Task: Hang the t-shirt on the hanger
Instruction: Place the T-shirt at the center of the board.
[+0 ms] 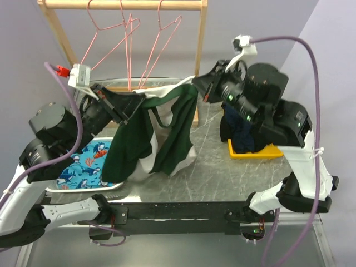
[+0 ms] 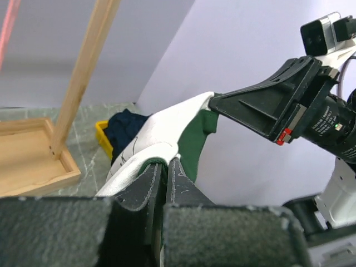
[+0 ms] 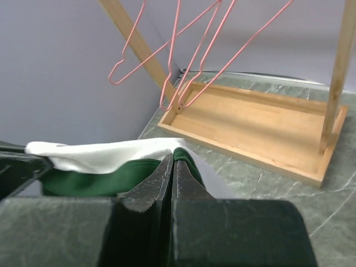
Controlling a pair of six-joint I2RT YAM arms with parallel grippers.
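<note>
Raised face to face, left pincer [image 1: 132,105] and right pincer [image 1: 198,88] each clamp tight on the t-shirt [image 1: 181,133].

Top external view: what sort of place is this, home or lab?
Likely a robotics lab bench, not a home: two cabled arms bolted to a marble-look table, a wooden rack with pink wire hangers, plain lilac walls, clothes staged in a yellow bin.

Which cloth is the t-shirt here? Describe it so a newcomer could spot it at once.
Find the wooden rack at the back. Before it, the t-shirt hangs midair, pinched between left gripper and right gripper. It is dark green and white, unlike the blue shark-print cloth and the navy heap.
</note>
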